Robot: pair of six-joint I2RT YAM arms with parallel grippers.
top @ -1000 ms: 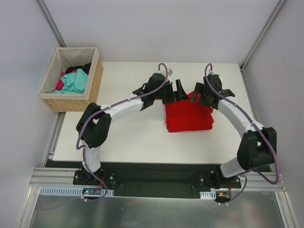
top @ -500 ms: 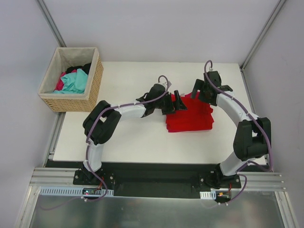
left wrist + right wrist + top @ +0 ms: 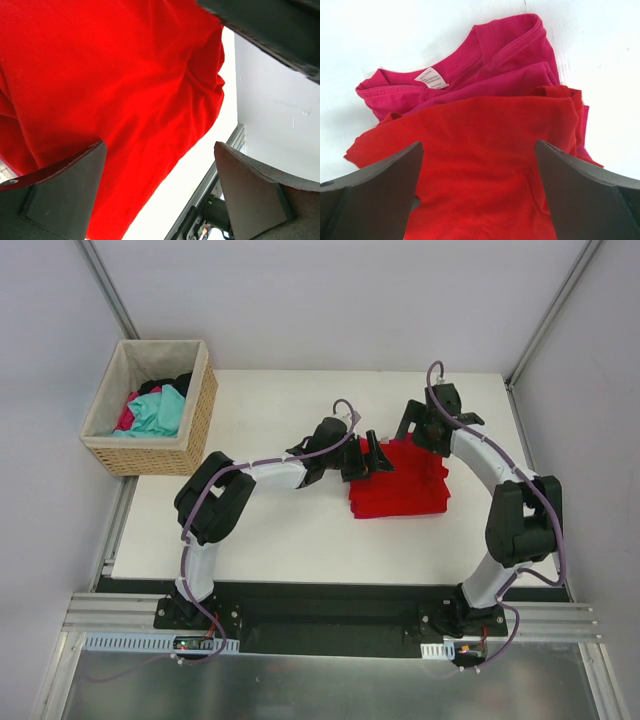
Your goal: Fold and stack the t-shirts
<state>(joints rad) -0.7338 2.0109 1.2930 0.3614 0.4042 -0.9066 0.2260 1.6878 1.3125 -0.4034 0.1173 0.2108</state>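
Note:
The bright red t-shirt lies folded in a rough square right of the table's middle. In the right wrist view the red t-shirt rests on top of the magenta-pink t-shirt, whose collar and white neck label stick out at the far side. My left gripper is at the red shirt's left far corner, open over the cloth, holding nothing. My right gripper hovers open above the stack's far edge, and its jaws are empty.
A wicker basket with a cloth liner stands at the table's back left, holding teal, pink and dark garments. Bare white tabletop surrounds the stack. Metal frame posts rise at the back corners.
The left gripper has come down over the stack's left far corner. The right gripper has drawn back a little beyond the far edge. Both stay open; the shirts have not moved.

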